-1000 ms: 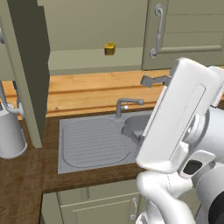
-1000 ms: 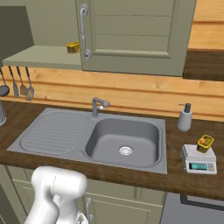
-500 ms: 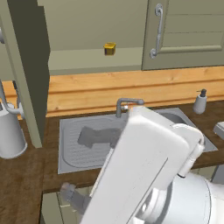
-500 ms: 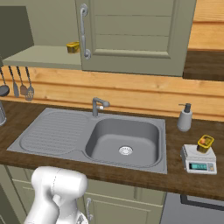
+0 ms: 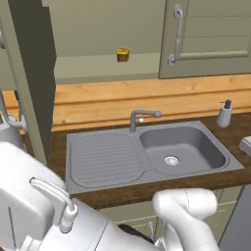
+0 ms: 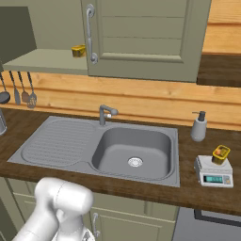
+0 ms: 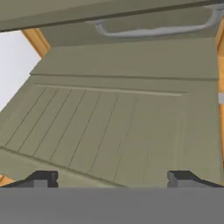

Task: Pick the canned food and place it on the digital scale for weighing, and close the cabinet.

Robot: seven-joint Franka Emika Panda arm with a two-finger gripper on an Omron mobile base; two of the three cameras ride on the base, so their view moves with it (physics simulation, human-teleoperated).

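The canned food (image 6: 220,154), a small yellow can with a dark band, sits on the digital scale (image 6: 214,175) on the counter at the far right. A corner of the scale (image 5: 246,145) also shows in the left base view. The cabinet's left door (image 5: 30,78) stands swung open, and its right door (image 6: 146,37) is shut. In the hand view my gripper (image 7: 111,181) is open, close in front of a panelled cabinet door (image 7: 118,127) with a curved silver handle (image 7: 157,30). Nothing is between the fingertips (image 7: 43,178).
A second, similar yellow can (image 5: 123,54) stands on the open cabinet shelf (image 6: 42,61). Below are a grey sink (image 6: 134,153) with a tap (image 6: 106,113), a soap pump bottle (image 6: 199,127), and utensils (image 6: 21,92) hanging on the wooden wall. My arm (image 5: 44,211) fills the lower left.
The arm has swung across the left base view, from the right side to the lower left corner, uncovering the sink. The cans and the doors have not moved.
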